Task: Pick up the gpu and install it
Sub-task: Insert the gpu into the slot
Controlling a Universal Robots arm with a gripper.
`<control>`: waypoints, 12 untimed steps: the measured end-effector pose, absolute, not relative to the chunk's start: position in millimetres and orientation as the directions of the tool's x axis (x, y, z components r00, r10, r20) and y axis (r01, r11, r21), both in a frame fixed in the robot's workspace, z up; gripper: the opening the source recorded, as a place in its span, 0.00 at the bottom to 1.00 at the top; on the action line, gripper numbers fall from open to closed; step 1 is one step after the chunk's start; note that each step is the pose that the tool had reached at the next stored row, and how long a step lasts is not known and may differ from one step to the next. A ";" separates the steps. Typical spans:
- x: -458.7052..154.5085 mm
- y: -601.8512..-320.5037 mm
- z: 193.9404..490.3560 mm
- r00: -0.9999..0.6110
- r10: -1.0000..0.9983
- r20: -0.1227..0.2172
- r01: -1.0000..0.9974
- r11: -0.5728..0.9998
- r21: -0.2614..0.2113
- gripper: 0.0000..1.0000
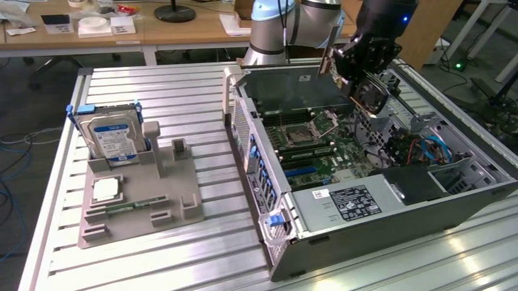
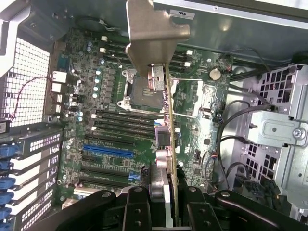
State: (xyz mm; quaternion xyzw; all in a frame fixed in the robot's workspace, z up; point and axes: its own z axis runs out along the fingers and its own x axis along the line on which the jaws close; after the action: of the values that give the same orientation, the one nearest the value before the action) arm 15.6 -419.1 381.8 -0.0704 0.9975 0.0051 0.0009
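Black gripper (image 2: pixel 168 199) fingers (image 2: pixel 137 204) are seen closest of all, part-closed and clamped on the gpu (image 2: pixel 169 139), one finger on each face. The card is held edge-on between them, and its grey metal bracket (image 2: pixel 151 38) sits at the end farthest from the grip, and the long axis is judged to run crosswise to the way the gripper points. From the exterior view the gripper (image 1: pixel 366 63) is seen over the open computer case (image 1: pixel 389 218), with the gpu (image 1: pixel 374 97) hanging below it, tilted, its round fan turned outward. The card is held above the motherboard (image 1: pixel 324 145) and clear of it; no contact with any slot can be made out. On the motherboard a blue slot (image 2: pixel 108 150) lies off to one side of the card's edge, and that edge appears to cross the line of the long slots rather than run along them. That mismatch in heading is judged the thing that matters. Well apart from the motherboard, outside the case, a hard drive (image 1: pixel 113 136) is left standing in a grey holder (image 1: pixel 137 200).
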 end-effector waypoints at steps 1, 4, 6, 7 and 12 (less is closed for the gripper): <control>15.7 -419.1 381.8 -0.990 -0.144 -0.003 -0.144 0.990 0.010 0.30; 15.6 -419.1 381.8 -0.988 -0.153 -0.003 -0.153 0.988 0.010 0.30; 15.6 -419.1 381.8 -0.987 -0.160 -0.003 -0.160 0.987 0.010 0.30; 15.6 -419.1 381.8 -0.987 -0.163 -0.003 -0.163 0.987 0.011 0.30; 15.6 -419.1 381.8 -0.984 -0.179 -0.003 -0.179 0.984 0.011 0.30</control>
State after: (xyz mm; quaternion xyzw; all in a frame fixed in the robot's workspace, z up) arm 15.6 -419.1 381.8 -0.0897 0.9960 0.0055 0.0008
